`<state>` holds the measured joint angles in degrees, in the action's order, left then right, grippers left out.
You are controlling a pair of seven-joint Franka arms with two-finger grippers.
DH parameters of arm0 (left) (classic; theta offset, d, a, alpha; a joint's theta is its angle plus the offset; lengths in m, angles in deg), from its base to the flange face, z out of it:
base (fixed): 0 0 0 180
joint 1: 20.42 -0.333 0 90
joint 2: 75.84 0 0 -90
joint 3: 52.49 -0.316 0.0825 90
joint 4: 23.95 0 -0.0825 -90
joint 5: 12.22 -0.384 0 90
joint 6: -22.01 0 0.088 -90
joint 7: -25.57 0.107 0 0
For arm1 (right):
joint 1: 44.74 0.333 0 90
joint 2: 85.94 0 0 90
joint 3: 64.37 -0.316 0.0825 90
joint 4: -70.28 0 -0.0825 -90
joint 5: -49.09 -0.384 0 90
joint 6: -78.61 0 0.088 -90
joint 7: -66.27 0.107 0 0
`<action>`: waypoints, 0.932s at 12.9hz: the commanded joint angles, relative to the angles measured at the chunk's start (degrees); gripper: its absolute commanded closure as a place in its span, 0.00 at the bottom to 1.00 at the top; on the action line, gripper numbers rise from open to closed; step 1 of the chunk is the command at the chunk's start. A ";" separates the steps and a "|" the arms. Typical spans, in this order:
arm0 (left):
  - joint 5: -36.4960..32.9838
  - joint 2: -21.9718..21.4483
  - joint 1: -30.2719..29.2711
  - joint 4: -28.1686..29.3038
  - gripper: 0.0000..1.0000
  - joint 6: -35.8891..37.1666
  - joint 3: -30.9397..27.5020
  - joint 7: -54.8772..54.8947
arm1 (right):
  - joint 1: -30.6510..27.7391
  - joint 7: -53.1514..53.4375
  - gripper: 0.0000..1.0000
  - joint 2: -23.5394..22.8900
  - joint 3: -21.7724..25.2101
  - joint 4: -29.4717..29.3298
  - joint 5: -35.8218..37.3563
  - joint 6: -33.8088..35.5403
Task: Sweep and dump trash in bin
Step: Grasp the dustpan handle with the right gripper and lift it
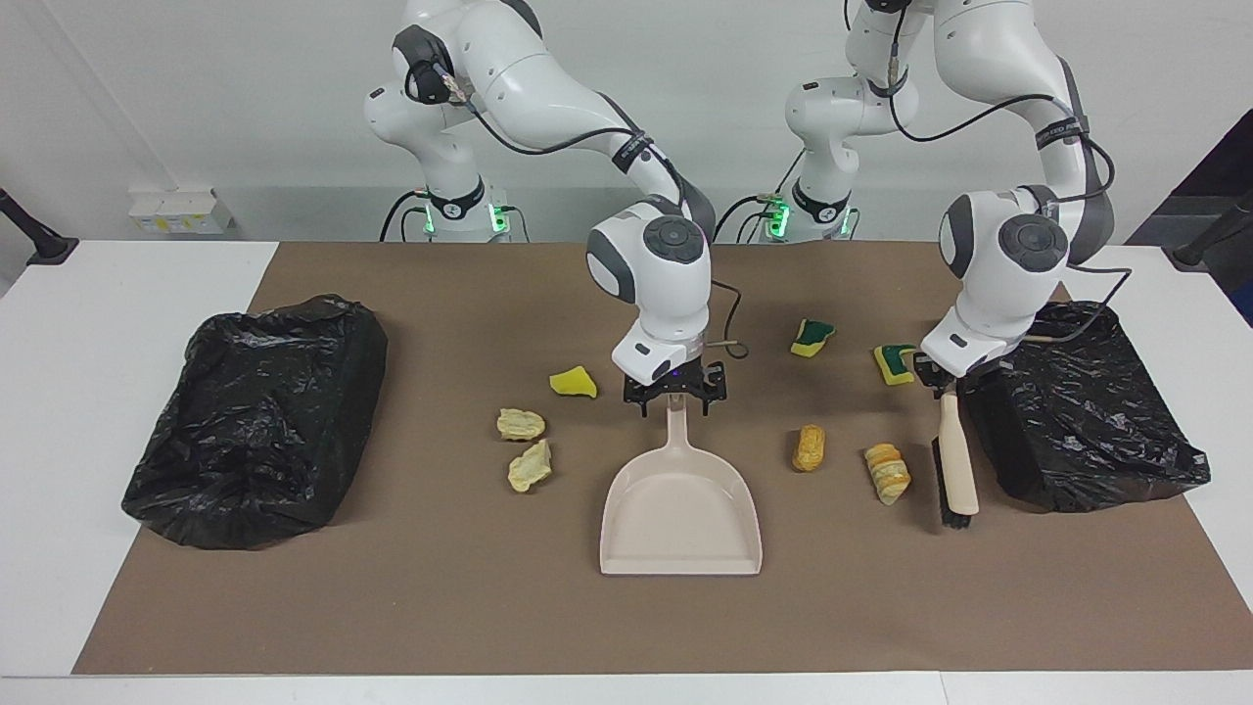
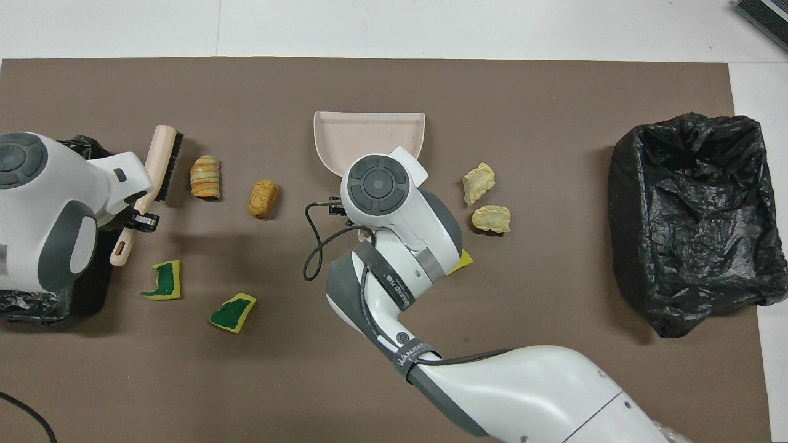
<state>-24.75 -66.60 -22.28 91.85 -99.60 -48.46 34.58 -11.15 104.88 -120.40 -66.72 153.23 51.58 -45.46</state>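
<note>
Judging by looks, the scraps are light, soft and roll-prone, scattered mid-tabletop around the dustpan. The brush is gripped at its handle by the left pincer; the right pincer is held wide over the dustpan handle, best grabbed there.

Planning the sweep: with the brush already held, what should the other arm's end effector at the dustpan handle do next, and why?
Probably close the right end effector on the dustpan handle: it sits at the handle's tip, seemingly not yet gripping. The left end effector already holds the brush, and scraps such as the bread chunk lie unswept on the mat.
</note>
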 commanded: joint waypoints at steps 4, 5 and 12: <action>-1.00 -2.47 5.71 0.66 1.00 9.63 1.07 1.11 | -0.19 3.57 1.00 1.50 0.16 0.99 0.94 0.23; -0.65 -3.26 7.29 1.53 1.00 10.60 1.07 0.84 | -0.63 3.32 1.00 1.85 0.25 0.81 1.03 1.36; -0.47 -11.08 7.84 3.20 1.00 20.96 0.81 -9.75 | -6.43 -36.77 1.00 17.19 -0.19 12.73 0.77 3.92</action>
<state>-24.75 -73.18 -14.15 92.08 -81.09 -47.60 30.28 -15.31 78.26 -112.23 -66.04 156.60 52.88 -41.40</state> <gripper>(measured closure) 0.740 0.683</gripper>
